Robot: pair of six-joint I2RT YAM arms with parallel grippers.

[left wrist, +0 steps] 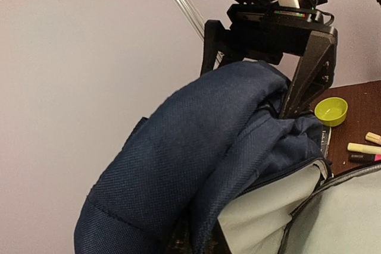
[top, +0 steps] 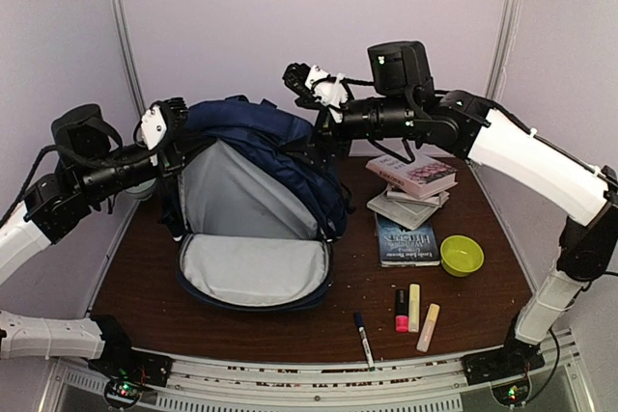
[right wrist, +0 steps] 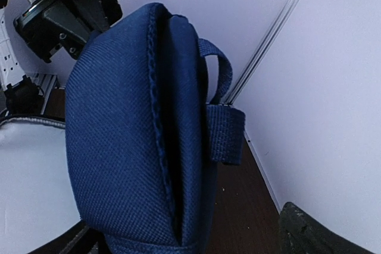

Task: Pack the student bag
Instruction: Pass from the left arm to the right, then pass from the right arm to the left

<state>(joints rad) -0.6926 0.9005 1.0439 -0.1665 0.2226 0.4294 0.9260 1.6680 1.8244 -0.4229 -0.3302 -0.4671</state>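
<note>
Backpack of navy-blue fabric (top: 270, 137), grey-lined, propped upright on the dark wooden counter (top: 145, 267), flap dropped open for loading, pinched at its top left edge by the closed left hand (top: 162, 128) to keep it standing, straddled at the crown by the wide-spread right hand (left wrist: 247, 90).

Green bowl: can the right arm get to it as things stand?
Probably yes: the green bowl sits uncovered beside the books on that arm's side; the right gripper is open, holding nothing, astride the student bag.

Wide-open student bag (top: 253, 209) mouth, books (top: 412, 190) alongside
</note>
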